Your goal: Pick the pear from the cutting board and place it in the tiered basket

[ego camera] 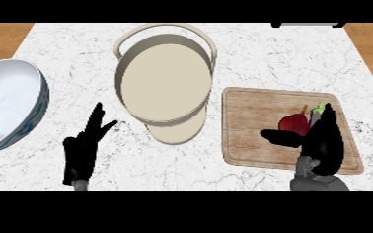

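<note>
Hovering over the wooden cutting board (255, 128) at about four o'clock in my view, my right hand (320, 143) stands spread wide, its black fingers (327, 114) pointing up toward twelve and the thumb jutting out toward nine; it has hold of nothing. The pear (293, 123), dark red and rounded with a short brown stem tilted toward one o'clock, lies on the board just at ten o'clock from my palm, touching or nearly touching the thumb, I cannot tell which. A small green thing (318, 109) peeks out just beside my fingers, too hidden to name. The board is a pale, grained rectangle with rounded corners and a shallow groove near its rim. At ten o'clock from it sits the tiered basket (164, 79), smooth beige ovals stacked one over another, a thin hoop arching at its far side. A glossy white bowl (22, 98) with a blue-patterned outer wall shows at the nine o'clock edge. My left hand (82, 150) rests at seven o'clock, fingers straight and upward, holding nothing. Everything stands on a white marble counter (284, 54) veined with grey.
</note>
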Robot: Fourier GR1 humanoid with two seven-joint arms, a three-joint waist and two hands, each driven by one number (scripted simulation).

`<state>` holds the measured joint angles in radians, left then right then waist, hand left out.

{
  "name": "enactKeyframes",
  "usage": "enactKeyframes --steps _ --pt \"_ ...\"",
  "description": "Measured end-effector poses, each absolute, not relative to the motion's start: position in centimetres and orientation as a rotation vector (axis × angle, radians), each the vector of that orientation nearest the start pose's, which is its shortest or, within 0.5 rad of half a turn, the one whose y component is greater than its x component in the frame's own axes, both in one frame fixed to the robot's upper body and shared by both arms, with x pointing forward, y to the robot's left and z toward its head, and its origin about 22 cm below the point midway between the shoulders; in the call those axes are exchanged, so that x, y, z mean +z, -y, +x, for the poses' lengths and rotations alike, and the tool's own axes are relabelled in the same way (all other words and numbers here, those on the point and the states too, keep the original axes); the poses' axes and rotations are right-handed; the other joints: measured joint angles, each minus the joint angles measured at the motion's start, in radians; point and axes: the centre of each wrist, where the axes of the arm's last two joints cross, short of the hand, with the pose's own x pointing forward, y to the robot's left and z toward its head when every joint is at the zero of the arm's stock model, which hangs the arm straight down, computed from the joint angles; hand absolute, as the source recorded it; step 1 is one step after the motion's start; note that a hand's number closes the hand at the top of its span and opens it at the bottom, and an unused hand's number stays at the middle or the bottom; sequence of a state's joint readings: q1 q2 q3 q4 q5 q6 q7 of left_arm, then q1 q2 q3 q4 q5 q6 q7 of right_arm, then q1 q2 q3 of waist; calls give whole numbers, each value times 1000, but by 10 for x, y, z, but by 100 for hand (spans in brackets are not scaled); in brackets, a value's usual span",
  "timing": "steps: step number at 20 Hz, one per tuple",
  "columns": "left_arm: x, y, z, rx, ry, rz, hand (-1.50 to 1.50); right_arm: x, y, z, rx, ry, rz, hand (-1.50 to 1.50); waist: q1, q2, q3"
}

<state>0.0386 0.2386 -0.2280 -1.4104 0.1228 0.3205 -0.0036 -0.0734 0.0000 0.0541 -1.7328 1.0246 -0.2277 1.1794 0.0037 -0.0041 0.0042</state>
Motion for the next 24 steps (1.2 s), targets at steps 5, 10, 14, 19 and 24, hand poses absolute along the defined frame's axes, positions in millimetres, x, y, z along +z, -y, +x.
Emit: enactKeyframes --steps 5,10,14,19,24 --pt "-41 -244 222 -23 1354 233 0 47 206 260 -35 703 -999 -150 1 0 -3" --pt "-41 -243 221 -22 1350 230 0 41 207 267 -29 714 -1005 150 2 -3 -7" --pt "-43 -244 220 -21 1352 235 0 35 207 270 -16 731 -1028 150 -1 -7 -11" --pt "-41 -245 219 -21 1348 233 0 26 210 281 10 740 -1102 150 -2 -10 -15" --pt "-43 -237 219 -35 1369 208 0 11 181 266 478 849 -1094 150 21 -8 -18"
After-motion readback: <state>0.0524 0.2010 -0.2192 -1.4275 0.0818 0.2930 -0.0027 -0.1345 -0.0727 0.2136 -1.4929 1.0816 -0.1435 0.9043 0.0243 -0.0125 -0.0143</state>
